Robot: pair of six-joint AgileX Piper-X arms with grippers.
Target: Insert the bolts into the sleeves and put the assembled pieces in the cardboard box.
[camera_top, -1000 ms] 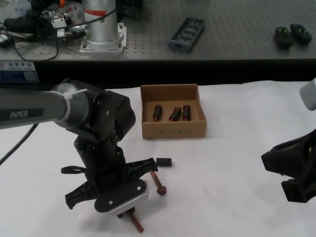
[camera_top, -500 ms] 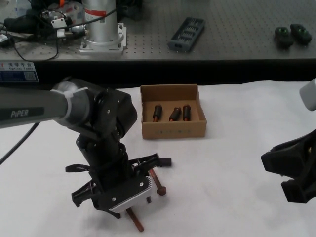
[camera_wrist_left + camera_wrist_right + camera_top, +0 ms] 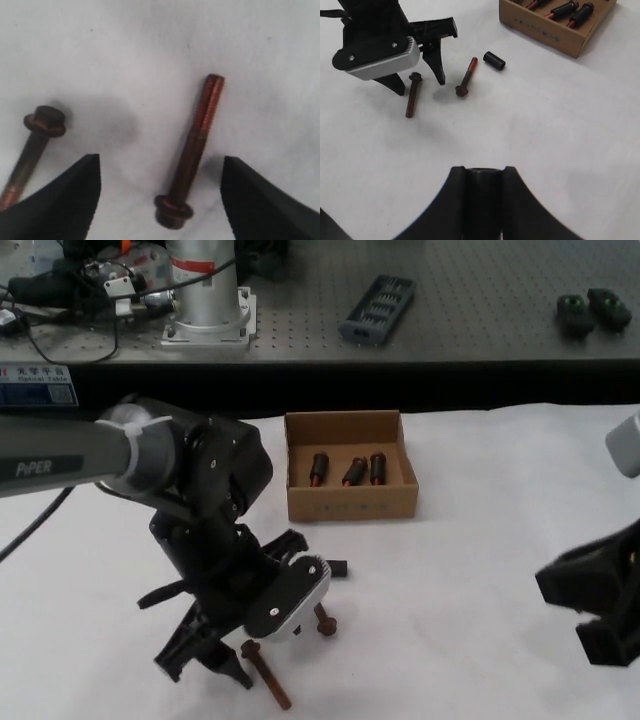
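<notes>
- High view. The left gripper (image 3: pixel 207 675) hangs fingers-down over the near part of the white cloth (image 3: pixel 480 500). Its wrist is rolled so that the jaws stand open across the nearer bolt (image 3: pixel 266 677). A second bolt (image 3: pixel 322 620) lies just beside it, and a loose sleeve (image 3: pixel 338 568) lies a little farther on, toward the cardboard box (image 3: pixel 350 502). The box holds three assembled pieces (image 3: pixel 350 470). The right gripper (image 3: pixel 590 610) sits low at the far right, well apart from all of these.
- Left wrist view. The fingers (image 3: pixel 65 200) are spread wide and hold nothing. The nearer bolt lies on the cloth between them and touches neither. Its flanged head is toward the camera and its thread points away.
- Right wrist view. The right gripper's fingers are closed on a dark cylinder, apparently a held sleeve (image 3: pixel 482 187).
- Handling (judgement). The bolt is small, light, rigid, smooth metal, so it is liable to roll or pivot when pinched. The plain shank just above the head offers the surest hold and leaves the threaded end free to enter a sleeve.
</notes>
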